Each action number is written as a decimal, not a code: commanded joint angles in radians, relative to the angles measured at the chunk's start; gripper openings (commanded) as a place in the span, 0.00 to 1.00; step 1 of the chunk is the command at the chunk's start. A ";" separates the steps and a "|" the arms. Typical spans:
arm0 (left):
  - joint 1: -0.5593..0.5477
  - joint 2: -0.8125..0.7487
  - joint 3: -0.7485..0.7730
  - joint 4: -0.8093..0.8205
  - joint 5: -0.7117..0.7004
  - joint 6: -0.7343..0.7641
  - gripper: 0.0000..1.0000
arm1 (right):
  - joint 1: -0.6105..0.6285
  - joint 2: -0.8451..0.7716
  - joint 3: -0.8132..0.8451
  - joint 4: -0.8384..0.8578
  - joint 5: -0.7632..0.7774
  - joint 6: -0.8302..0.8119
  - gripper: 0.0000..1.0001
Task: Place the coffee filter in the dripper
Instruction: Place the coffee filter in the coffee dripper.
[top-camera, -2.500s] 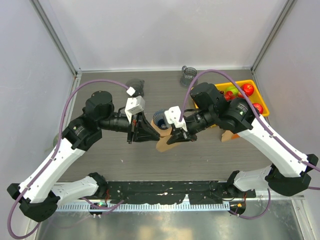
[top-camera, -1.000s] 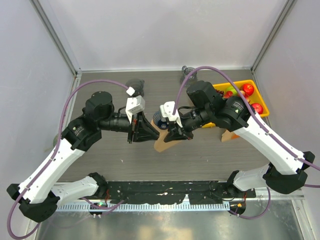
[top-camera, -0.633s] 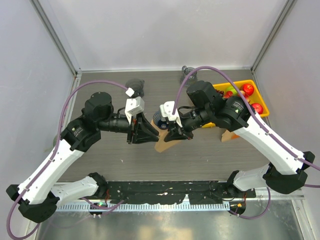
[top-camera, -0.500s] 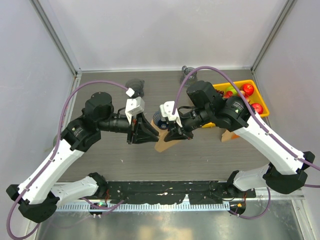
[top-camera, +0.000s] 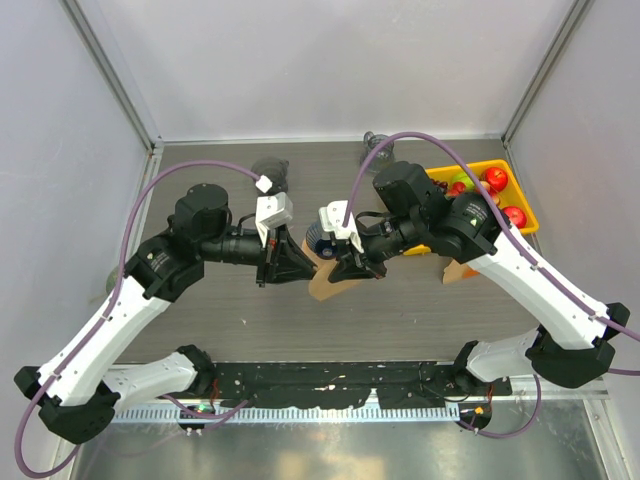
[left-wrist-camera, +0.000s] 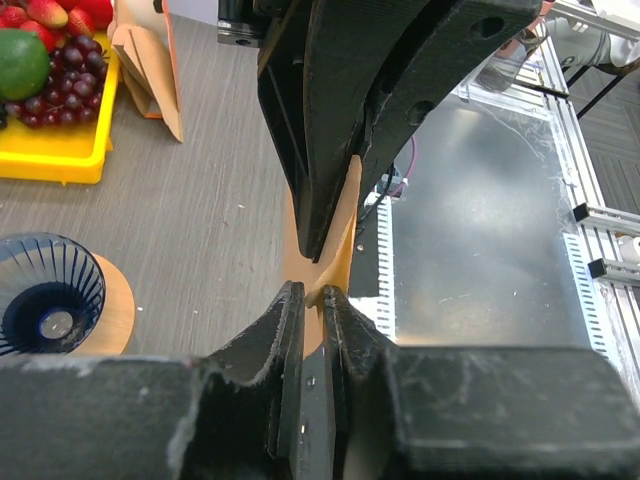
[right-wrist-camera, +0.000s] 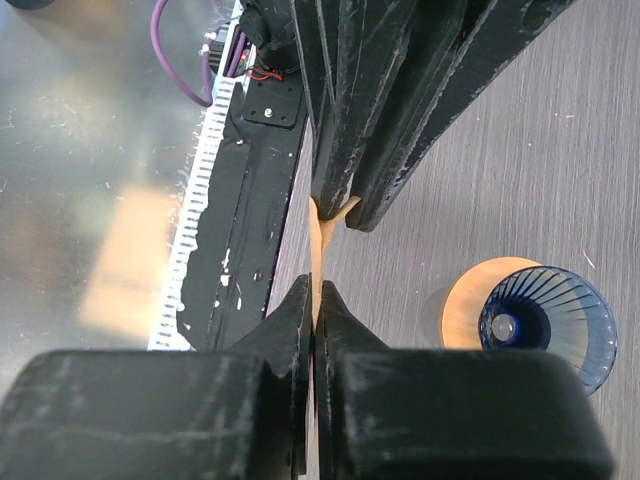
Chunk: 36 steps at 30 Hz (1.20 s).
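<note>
A brown paper coffee filter (top-camera: 324, 284) hangs edge-on above the table between both arms. My left gripper (top-camera: 303, 264) is nearly shut around its left edge, my right gripper (top-camera: 345, 268) shut on its right edge. In the left wrist view the coffee filter (left-wrist-camera: 338, 235) runs from my left gripper (left-wrist-camera: 312, 293) up into the other arm's fingers (left-wrist-camera: 370, 110). The right wrist view shows the coffee filter (right-wrist-camera: 318, 243) pinched flat in my right gripper (right-wrist-camera: 315, 288). The blue ribbed dripper (top-camera: 316, 236) on its round wooden base stands just behind the filter, also seen as the dripper (left-wrist-camera: 46, 305) and dripper (right-wrist-camera: 545, 316).
A yellow tray (top-camera: 524, 205) of fruit sits at the right back. A stand of spare brown filters (top-camera: 454, 272) is beside it, seen too as the stand (left-wrist-camera: 148, 62). A clear cup (top-camera: 376, 150) and a dark object (top-camera: 270, 176) stand near the back wall.
The right arm carried the filter leftward toward the left gripper. The left gripper's jaws widened slightly around the filter's edge. Its wrist shifted slightly right.
</note>
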 joint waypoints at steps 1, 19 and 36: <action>-0.003 -0.019 0.001 0.041 0.029 -0.015 0.16 | 0.005 0.002 0.025 0.039 0.011 0.019 0.05; -0.003 -0.004 -0.014 0.073 0.014 -0.038 0.00 | 0.005 -0.001 0.018 0.056 -0.005 0.025 0.05; 0.043 -0.067 -0.076 0.199 0.028 -0.119 0.00 | -0.041 0.006 0.018 -0.030 -0.028 -0.020 0.33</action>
